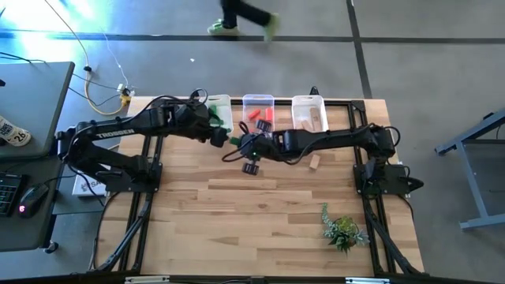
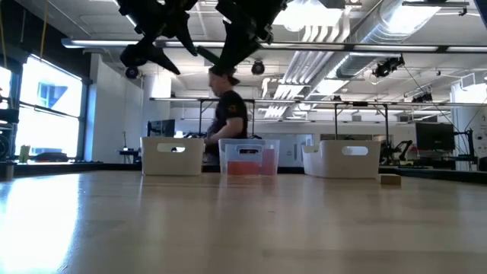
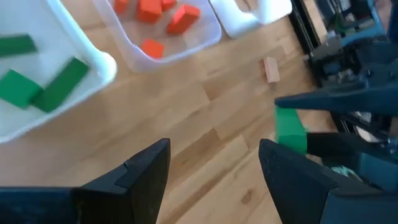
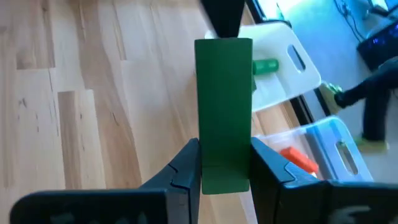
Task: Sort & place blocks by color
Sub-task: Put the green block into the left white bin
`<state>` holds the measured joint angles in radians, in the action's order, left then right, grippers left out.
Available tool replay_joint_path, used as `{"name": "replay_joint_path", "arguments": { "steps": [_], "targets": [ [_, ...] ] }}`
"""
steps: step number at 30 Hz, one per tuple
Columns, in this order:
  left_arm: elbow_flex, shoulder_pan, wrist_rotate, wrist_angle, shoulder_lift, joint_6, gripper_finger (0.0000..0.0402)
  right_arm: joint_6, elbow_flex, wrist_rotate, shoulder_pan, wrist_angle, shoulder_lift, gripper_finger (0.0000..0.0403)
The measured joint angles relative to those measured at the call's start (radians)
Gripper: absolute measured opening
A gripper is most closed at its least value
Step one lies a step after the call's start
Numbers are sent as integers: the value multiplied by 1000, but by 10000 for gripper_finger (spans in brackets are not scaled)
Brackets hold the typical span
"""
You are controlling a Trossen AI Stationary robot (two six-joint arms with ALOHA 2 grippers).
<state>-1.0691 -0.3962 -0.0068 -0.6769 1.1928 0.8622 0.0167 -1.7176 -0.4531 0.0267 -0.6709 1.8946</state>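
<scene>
The right gripper (image 4: 225, 163) has its jaws clamped on a green block (image 4: 224, 112), a bar that stands lengthwise between the two fingers and juts out well past their tips. The left gripper (image 3: 214, 163) hovers above the worktop (image 1: 260, 213) with its jaws spread apart and nothing between them; the held green block (image 3: 290, 132) sits just beyond its jaw tips, off to one side. Farther ahead of those open jaws lie the white bin (image 3: 93, 74) with green blocks (image 3: 59, 84), the clear bin (image 3: 186, 40) with red blocks (image 3: 149, 9), and a lone tan block (image 3: 271, 69) on the wood.
</scene>
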Motion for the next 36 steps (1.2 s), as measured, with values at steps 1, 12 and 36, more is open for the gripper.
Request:
{"name": "replay_joint_path", "arguments": {
  "steps": [1, 12, 36],
  "targets": [
    [0, 0, 19, 3, 4, 0, 235, -8, 0, 6, -1, 12, 0, 74],
    [0, 11, 36, 60, 22, 21, 235, 21, 2, 1, -9, -6, -1, 74],
    [0, 18, 49, 163, 46, 2, 235, 54, 2, 84, -20, 97, -1, 74]
  ]
}}
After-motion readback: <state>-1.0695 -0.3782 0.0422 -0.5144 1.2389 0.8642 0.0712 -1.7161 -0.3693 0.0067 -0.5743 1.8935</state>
